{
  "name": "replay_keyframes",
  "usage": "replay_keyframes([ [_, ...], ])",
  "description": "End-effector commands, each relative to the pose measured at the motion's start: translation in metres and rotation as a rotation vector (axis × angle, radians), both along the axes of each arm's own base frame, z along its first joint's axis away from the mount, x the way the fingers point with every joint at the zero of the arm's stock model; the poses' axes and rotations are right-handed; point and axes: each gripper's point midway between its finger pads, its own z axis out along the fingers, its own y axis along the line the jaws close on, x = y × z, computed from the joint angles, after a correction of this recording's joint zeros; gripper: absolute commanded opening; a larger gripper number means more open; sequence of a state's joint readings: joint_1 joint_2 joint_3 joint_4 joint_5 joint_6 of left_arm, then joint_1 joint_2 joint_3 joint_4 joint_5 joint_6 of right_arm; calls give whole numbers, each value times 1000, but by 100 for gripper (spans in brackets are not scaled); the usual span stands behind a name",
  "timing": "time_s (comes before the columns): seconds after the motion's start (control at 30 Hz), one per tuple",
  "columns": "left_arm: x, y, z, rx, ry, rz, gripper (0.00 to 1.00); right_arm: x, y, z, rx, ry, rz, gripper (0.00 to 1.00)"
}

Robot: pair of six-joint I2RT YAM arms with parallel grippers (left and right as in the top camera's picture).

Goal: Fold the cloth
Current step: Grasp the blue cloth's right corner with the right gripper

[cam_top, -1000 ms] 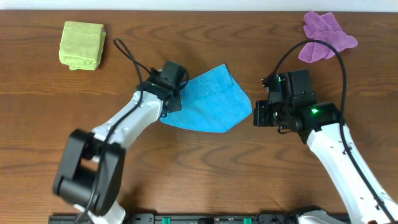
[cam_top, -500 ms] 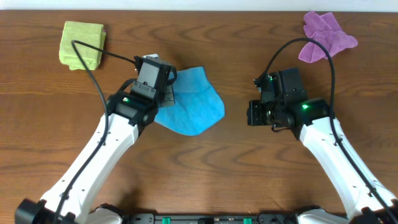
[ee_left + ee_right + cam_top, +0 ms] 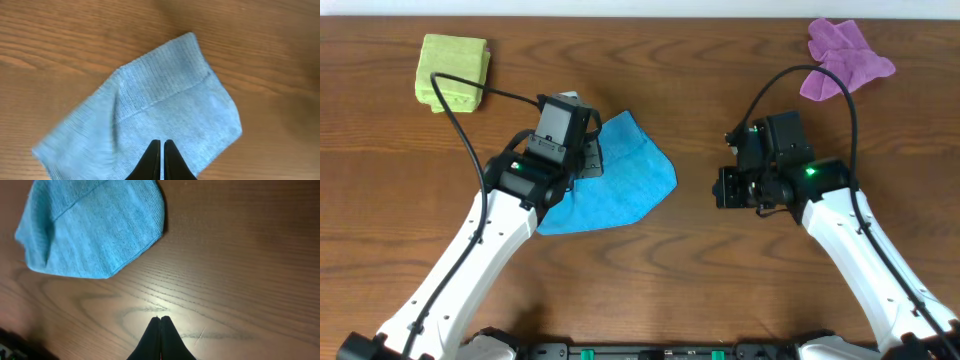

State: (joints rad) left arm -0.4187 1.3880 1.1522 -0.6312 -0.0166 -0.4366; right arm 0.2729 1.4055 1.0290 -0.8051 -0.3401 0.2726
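The blue cloth lies on the wooden table left of centre, partly doubled over with a fold line across it. In the left wrist view it fills the middle, and its lower left edge is blurred. My left gripper is over the cloth's upper left part. Its fingers are shut over the fabric, and no cloth shows bunched between the tips. My right gripper is shut and empty over bare wood, to the right of the cloth.
A folded yellow-green cloth sits at the back left. A crumpled purple cloth lies at the back right. Black cables loop from both arms over the table.
The cloth has moved left and changed shape, and its lower left part now spreads out toward the front. The left arm swung from a folded pose to a stretched one. The right gripper drifted slightly left.
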Motion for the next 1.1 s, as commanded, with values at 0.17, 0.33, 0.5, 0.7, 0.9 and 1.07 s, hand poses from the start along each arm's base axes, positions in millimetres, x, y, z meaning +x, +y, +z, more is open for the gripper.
replay_keyframes([
  [0.17, -3, 14, 9, 48, -19, 32, 6, -3, 20, 2, 11, -43, 108, 2],
  [0.33, -7, 33, 4, 99, 11, 102, 64, 15, 46, -3, 21, -127, 161, 5],
  [0.5, -14, 40, -1, 112, 47, 112, 84, 25, 60, -40, 60, -49, 180, 45],
  [0.7, -20, 38, -4, 105, 75, 99, 86, 29, 75, -79, 181, 66, 196, 49],
  [0.9, -20, 37, -4, 102, 77, 97, 87, 35, 69, -103, 171, 111, 150, 51],
  [1.07, -20, 37, -4, 101, 78, 96, 87, 42, 71, -115, 172, 117, 121, 54],
])
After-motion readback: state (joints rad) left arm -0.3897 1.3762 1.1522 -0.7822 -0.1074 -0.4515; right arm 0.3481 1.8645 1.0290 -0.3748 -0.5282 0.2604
